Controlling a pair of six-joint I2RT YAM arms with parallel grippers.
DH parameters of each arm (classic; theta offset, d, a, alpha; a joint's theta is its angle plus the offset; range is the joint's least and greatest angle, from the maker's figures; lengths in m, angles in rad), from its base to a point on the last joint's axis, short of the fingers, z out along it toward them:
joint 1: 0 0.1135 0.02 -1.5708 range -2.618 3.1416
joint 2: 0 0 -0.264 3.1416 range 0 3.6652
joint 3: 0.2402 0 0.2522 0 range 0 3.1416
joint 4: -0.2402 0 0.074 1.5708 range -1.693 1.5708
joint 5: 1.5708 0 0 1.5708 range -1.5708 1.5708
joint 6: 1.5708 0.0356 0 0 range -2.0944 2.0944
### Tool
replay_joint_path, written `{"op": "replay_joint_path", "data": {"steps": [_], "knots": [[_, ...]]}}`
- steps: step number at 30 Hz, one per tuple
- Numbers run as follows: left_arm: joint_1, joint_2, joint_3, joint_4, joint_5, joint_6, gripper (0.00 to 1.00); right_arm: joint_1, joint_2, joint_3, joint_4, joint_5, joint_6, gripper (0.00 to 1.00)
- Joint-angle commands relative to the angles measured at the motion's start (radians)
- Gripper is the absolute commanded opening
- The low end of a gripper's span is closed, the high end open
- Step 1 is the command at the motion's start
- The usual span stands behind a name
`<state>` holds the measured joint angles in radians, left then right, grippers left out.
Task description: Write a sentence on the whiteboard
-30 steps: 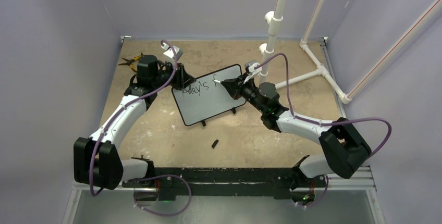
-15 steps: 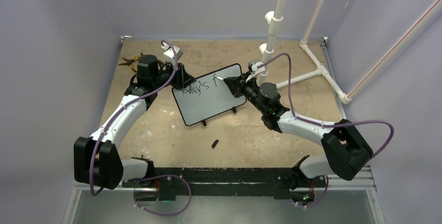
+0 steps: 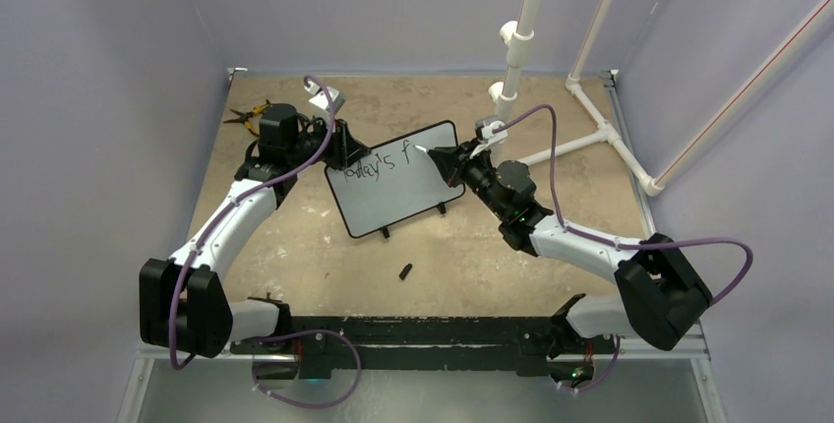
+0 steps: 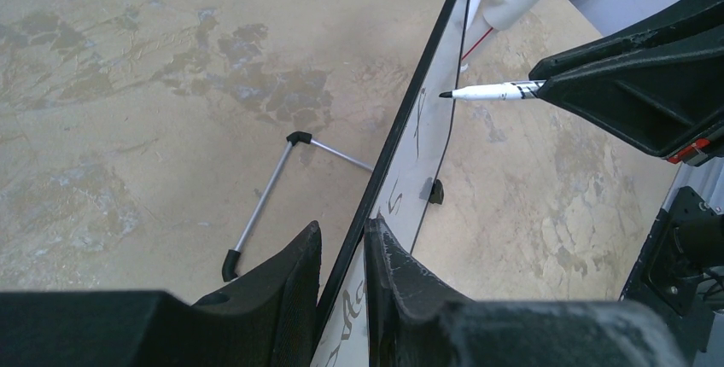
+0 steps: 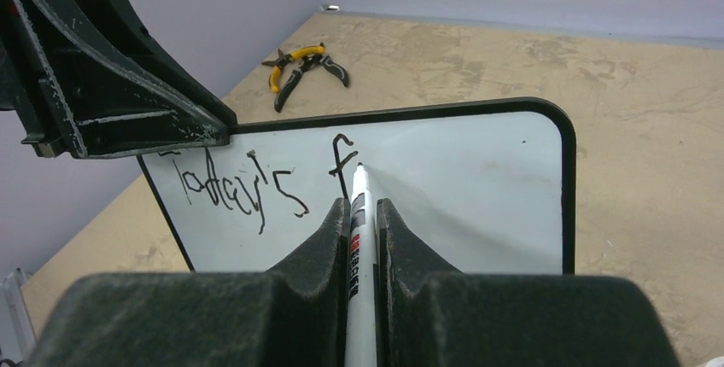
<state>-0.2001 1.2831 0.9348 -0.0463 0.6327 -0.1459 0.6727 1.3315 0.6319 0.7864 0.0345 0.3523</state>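
Whiteboard (image 3: pixel 393 197) stands tilted mid-table, its far-left edge pinched between the narrowly parted fingers of the left gripper (image 4: pixel 343 229). The right gripper (image 5: pixel 364 206), clamped tight on a marker (image 4: pixel 491 91), holds the tip at the sentence (image 5: pixel 248 188), "Today's f". Since earlier, the right arm (image 3: pixel 580 241) has moved slightly right.

There is one whiteboard (image 3: pixel 393 192), one marker (image 4: pixel 491 91), one little black cap (image 3: pixel 404 271) and one pair of pliers (image 3: pixel 248 114). There are two grippers, the left gripper (image 4: pixel 343 243) and the right gripper (image 5: pixel 359 209). The board has one word (image 5: pixel 230 192) and one letter (image 5: pixel 341 154)
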Motion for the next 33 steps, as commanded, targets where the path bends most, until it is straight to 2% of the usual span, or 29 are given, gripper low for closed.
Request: {"op": "replay_joint_path", "data": {"steps": [1,14,33], "knots": [[-0.009,0.01,-0.021,-0.032,-0.005,-0.001,0.23,-0.006,-0.011,-0.001,0.03,0.001,-0.012,0.0],[-0.009,0.012,-0.022,-0.032,-0.009,0.002,0.23,-0.004,0.047,0.049,0.034,-0.016,-0.039,0.0],[-0.009,0.008,-0.02,-0.033,-0.004,0.001,0.22,-0.004,-0.002,-0.038,-0.028,0.039,-0.015,0.0]]}}
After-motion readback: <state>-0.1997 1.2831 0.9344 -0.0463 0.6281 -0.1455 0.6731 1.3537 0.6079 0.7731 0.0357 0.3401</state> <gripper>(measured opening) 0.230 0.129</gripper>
